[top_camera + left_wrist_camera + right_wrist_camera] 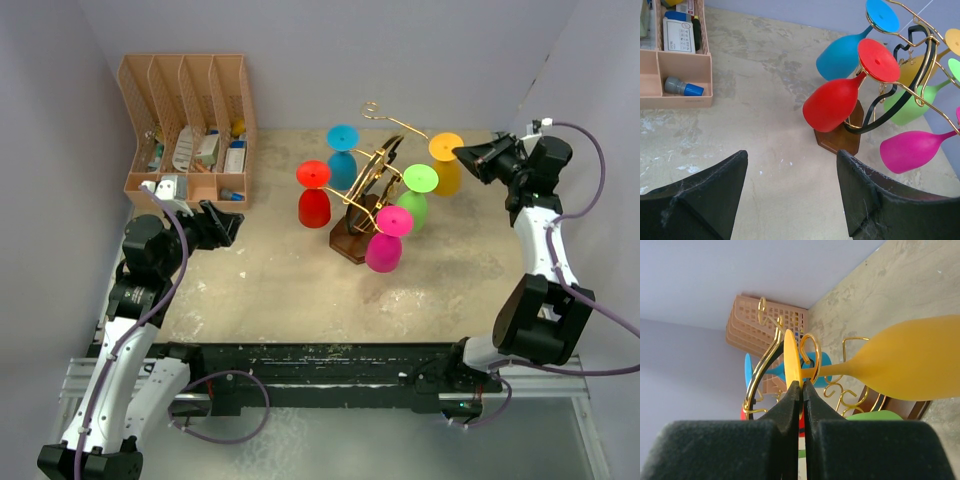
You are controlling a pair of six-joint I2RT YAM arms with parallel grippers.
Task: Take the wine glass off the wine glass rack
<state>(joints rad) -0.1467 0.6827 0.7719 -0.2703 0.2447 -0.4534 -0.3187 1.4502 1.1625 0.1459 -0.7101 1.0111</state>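
R arm [535, 240] runs up the right edge of the worktop [280, 290] to the far right corner, wrist bent left twd the wine glass rack [372, 172]. R jaws are together, clamped on the foot rim of the yellow wine glass [448, 180], with the thin disc pinched btwn the tips. L arm [150, 260] sits by the left edge, just nearside of the tan organizer [185, 130]. L jaws are wide apart, holding nothing, aimed at the rack. Yellow glass hangs inverted on the rack's arm nearest the far right corner: foot up, bowl down, long axis approx vertical, stem thru a gold scroll. Labels on items in the organizer are too small to read.
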